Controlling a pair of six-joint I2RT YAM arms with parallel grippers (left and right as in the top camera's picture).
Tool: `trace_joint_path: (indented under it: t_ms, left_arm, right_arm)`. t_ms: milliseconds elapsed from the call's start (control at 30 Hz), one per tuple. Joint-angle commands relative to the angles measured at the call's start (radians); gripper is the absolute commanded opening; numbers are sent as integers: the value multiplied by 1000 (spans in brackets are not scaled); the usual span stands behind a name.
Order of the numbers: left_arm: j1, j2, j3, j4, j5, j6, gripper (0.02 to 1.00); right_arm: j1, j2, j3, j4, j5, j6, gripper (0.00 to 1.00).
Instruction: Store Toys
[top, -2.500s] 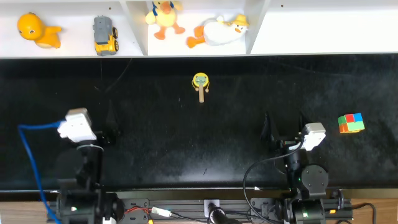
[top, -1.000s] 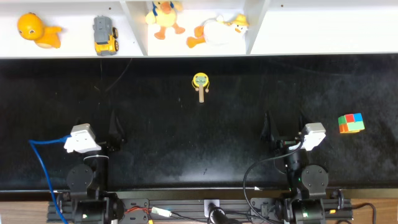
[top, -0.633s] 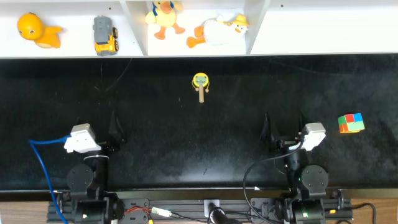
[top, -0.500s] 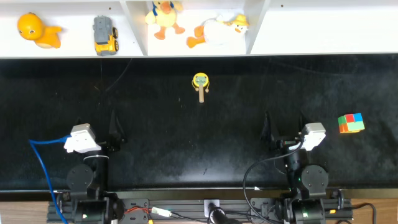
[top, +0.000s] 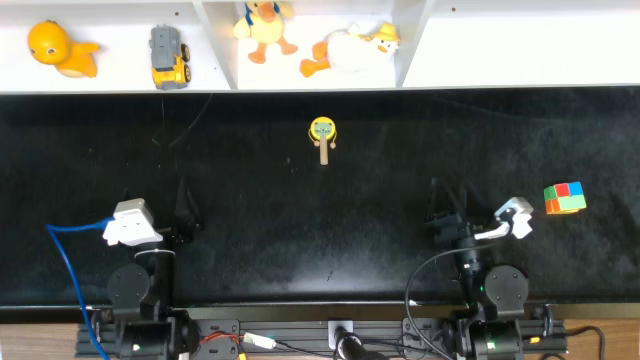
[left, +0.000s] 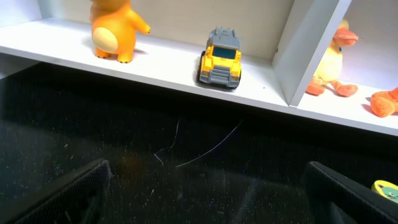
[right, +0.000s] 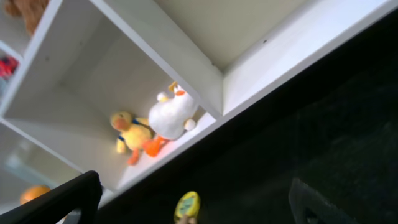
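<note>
Two toys lie out on the table (top: 300, 230), both in front of the shelf (top: 500, 50). The colour cube (top: 564, 198) sits well out from the shelf's front edge, opposite its right-hand bay. The yellow paddle toy (top: 322, 138) lies near that edge, opposite the middle bay, with its handle pointing straight away from the shelf.

The right pincer (right: 193, 182) is about as far out from the shelf as the cube. The cube lies off to the pincer's outer side, near but apart, so I judge the right arm to be much the nearer one for it. It is a cube, so it has no long axis to line up with. From the slant of the shelf in the right wrist view, the right wrist looks rolled.

The right pincer's jaws stand wide apart and hold nothing. The left pincer (left: 208, 186) is opposite the shelf's left bay, well apart from both toys, and is likewise spread wide and empty.

I can read no brand, label or writing. The paddle's disc carries a small picture, too small to make out
</note>
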Motion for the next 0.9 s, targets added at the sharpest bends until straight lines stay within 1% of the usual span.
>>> trace_joint_path:
  t_ms: [33,167,233,300,467,600,700,800,900]
  left_arm:
    - [-2,-14,-6,4,-5,11,998]
    - [-2,-14,-6,4,-5,11,996]
    - [-2,-14,-6,4,-5,11,998]
    - [-2,-14,-6,4,-5,11,996]
    - [-2,-14,-6,4,-5,11,998]
    - [-2,-14,-6,4,-5,11,998]
    - [-2,-14,-6,4,-5,11,998]
    - [-2,-14,-6,4,-5,11,998]
    - [-2,-14,-6,4,-5,12,998]
  right_arm:
    - [5,-6,-13,7,-51,100,993]
    - [5,-5,-2,0,-150,8,1000]
    - [5,5,27,-42,-173,-11,1000]
    - [5,35,77,-99,-179,-43,1000]
    - [5,202,258,-226,-180,-176,1000]
    - [6,413,450,-324,-190,-278,1000]
    - [10,598,626,-434,-208,-358,1000]
    - [40,755,784,-547,-200,-426,1000]
    - [109,895,929,-639,-167,-475,1000]
